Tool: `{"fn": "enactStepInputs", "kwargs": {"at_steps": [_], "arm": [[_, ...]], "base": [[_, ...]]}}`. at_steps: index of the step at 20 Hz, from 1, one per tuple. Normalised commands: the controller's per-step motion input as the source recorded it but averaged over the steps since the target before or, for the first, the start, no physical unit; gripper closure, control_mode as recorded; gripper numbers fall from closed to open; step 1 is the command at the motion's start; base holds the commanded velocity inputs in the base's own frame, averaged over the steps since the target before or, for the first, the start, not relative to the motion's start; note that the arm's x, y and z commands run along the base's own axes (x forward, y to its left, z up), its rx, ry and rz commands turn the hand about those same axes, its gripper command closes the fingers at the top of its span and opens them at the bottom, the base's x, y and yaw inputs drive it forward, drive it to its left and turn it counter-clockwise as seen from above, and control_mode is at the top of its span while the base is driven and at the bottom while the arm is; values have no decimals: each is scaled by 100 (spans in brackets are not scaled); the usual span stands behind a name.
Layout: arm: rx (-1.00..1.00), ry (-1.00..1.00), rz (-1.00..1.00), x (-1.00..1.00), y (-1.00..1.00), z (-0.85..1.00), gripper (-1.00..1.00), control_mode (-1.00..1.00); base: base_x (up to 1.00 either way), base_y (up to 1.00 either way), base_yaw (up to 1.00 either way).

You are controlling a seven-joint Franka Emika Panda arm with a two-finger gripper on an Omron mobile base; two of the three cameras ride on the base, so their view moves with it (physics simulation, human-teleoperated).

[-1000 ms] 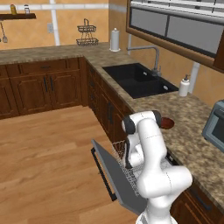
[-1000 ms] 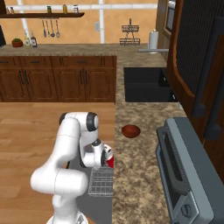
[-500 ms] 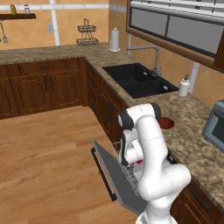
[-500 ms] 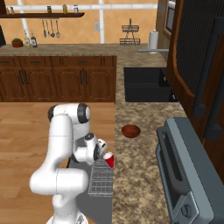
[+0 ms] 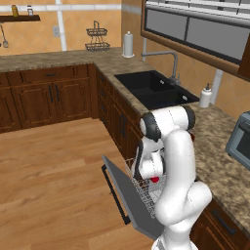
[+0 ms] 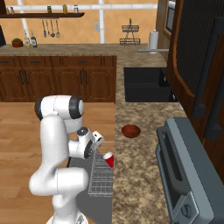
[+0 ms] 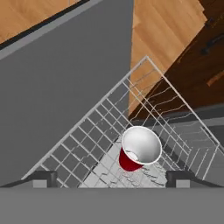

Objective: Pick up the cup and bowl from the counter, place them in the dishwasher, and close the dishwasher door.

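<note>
tool (image 7: 107,178) spread wide, gripping nothing, poised above rack (image 7: 144,131). cup (image 7: 138,149) rests tilted inside dishwasher rack, apparently released for loading. bowl (image 6: 131,131) waits mid-desk (image 6: 140,175), near front edge.

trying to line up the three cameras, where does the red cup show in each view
Left base view: the cup is a sliver of red low and right of centre, mostly behind the white arm, over the wire rack.
Right base view: lower centre, beside the counter edge, just right of the hand.
Hand view: low centre, tilted, white inside facing the camera, between the spread fingertips.
Shared landmark: the white wire rack.
</note>
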Motion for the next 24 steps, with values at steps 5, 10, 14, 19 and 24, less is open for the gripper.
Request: {"fn": "enactStepInputs", "kwargs": {"at_steps": [5, 10, 14, 19, 24], "arm": [[8, 0, -22, 0, 15, 100, -100, -100], [12, 2, -27, -17, 15, 100, -100, -100], [1, -3, -32, 0, 48, 100, -100, -100], [-4, -22, -18, 9, 40, 100, -100, -100], [-4, -21, 5, 6, -6, 100, -100, -100]], "base": [[0, 0, 0], [0, 0, 0], [0, 0, 0], [0, 0, 0], [0, 0, 0]]}}
